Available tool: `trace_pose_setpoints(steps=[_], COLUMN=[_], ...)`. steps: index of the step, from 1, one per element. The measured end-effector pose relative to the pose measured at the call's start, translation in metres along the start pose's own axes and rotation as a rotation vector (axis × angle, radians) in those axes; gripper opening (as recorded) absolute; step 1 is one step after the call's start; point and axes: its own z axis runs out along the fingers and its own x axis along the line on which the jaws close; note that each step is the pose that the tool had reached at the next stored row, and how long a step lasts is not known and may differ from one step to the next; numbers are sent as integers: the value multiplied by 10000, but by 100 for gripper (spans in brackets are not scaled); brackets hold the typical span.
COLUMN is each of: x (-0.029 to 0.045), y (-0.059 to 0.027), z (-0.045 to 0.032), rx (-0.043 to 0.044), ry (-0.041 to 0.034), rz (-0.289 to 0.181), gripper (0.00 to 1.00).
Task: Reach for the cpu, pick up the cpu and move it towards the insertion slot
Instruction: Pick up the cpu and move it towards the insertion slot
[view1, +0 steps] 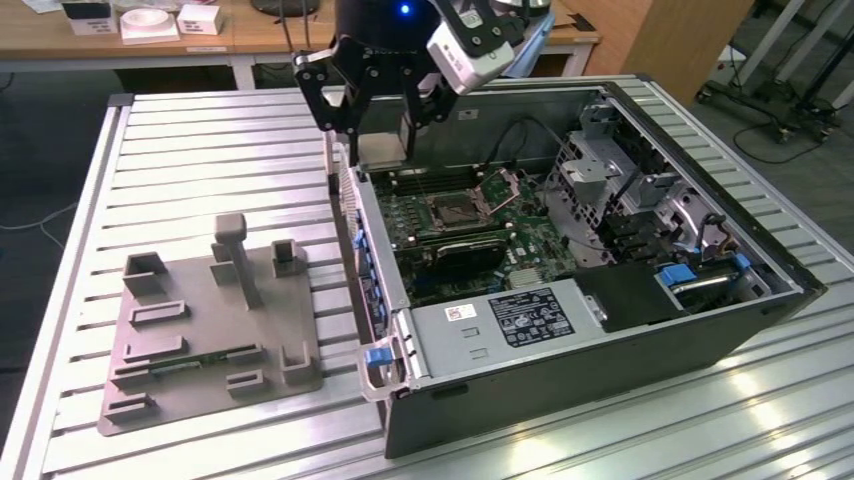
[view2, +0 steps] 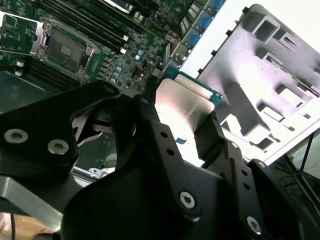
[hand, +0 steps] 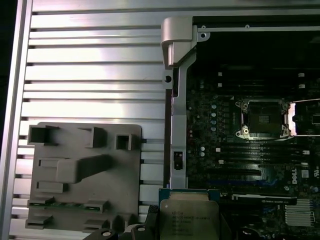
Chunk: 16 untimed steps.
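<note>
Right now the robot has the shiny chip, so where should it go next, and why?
Probably a short carry sideways over the case wall toward the insertion slot. The gripper is shut on the cpu, held above the case's edge, and the slot's plate stands open with its dark centre bare.

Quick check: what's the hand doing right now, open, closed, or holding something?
Hand: closed on the cpu, held in the air above the open computer case's edge, not yet at the insertion slot.
</note>
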Motion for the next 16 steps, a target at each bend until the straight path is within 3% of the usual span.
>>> trace_pose_setpoints(steps=[4, 11, 13, 16], x=[-47, -64, -116, -251], y=[-1, -1, -2, -5], z=[0, 3, 12, 28], rx=[0, -1, -14, -20], ry=[0, -1, 0, 0], rz=[-1, -2, -1, -1], gripper=[55, 55, 55, 55])
